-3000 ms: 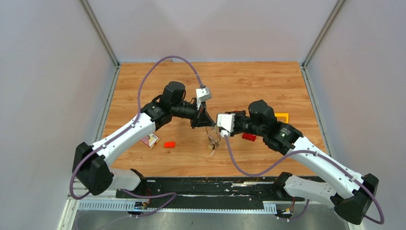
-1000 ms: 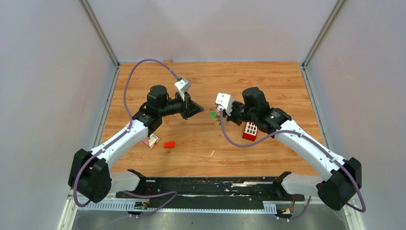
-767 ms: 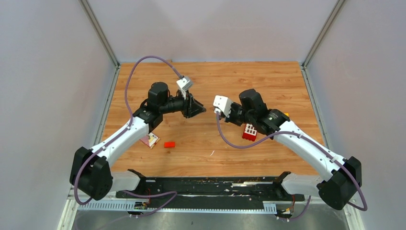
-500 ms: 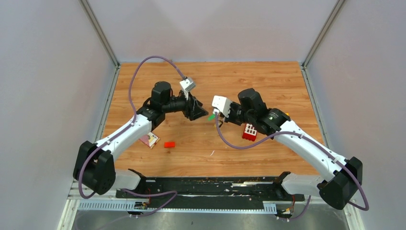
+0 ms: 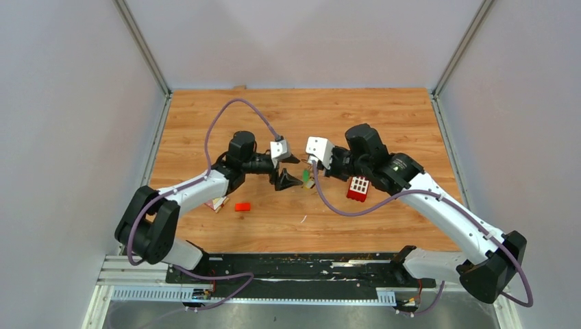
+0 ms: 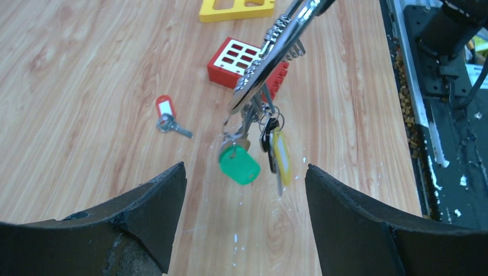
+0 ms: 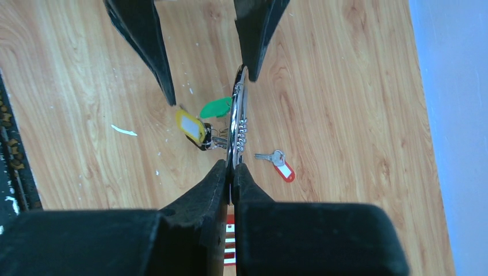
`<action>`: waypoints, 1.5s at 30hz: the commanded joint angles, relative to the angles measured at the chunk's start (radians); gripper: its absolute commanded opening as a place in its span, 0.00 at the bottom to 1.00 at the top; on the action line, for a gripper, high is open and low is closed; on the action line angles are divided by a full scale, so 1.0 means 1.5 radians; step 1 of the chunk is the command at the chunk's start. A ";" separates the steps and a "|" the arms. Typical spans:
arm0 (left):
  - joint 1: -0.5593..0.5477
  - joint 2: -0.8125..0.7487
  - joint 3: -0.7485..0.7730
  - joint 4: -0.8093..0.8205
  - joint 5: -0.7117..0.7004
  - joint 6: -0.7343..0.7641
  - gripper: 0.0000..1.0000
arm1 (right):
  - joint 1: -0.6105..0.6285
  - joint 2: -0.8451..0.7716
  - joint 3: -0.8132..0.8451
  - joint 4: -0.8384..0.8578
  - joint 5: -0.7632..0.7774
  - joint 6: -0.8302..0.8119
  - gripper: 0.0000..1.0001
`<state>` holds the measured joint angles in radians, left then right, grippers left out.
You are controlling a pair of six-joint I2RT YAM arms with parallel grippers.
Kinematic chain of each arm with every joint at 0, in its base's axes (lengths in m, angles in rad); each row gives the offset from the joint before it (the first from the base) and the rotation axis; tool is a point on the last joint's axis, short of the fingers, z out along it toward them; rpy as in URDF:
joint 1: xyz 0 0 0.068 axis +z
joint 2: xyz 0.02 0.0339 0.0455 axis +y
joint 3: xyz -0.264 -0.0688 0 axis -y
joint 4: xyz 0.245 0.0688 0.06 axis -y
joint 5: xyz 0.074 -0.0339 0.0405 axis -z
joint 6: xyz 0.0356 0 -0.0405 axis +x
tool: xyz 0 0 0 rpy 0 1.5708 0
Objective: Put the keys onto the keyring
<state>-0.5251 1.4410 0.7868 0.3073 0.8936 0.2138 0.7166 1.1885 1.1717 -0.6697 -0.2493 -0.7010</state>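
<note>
My right gripper (image 7: 231, 165) is shut on the keyring (image 7: 237, 121), a silver ring seen edge-on and held above the table. A bunch of keys hangs from it: a green-headed one (image 6: 239, 164), a yellow-tagged one (image 6: 281, 154) and a black one between them. My left gripper (image 6: 246, 167) is open, its fingers (image 7: 144, 40) on either side of the hanging bunch without touching it. One more key with a red tag (image 6: 167, 115) lies flat on the wood. In the top view the two grippers meet at mid-table around the green key (image 5: 305, 175).
A red block with white squares (image 5: 357, 188) sits under the right arm. A yellow plastic piece (image 6: 236, 8) lies beyond it. A small red block (image 5: 242, 206) and a printed card (image 5: 216, 202) lie near the left arm. A white scrap (image 5: 302, 219) is at the front.
My left gripper has opened and swung right and down, bringing its fingers around the hanging keys. The right gripper has closed on the keyring, almost in place.
</note>
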 commanded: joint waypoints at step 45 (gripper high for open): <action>-0.048 0.121 0.284 -0.535 -0.136 0.291 0.19 | -0.022 -0.041 -0.046 0.036 -0.001 -0.057 0.00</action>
<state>-0.5892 1.5986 1.1614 -0.4053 0.7273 0.6209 0.6777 1.1400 1.1088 -0.6640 -0.2379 -0.7666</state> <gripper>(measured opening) 0.186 0.056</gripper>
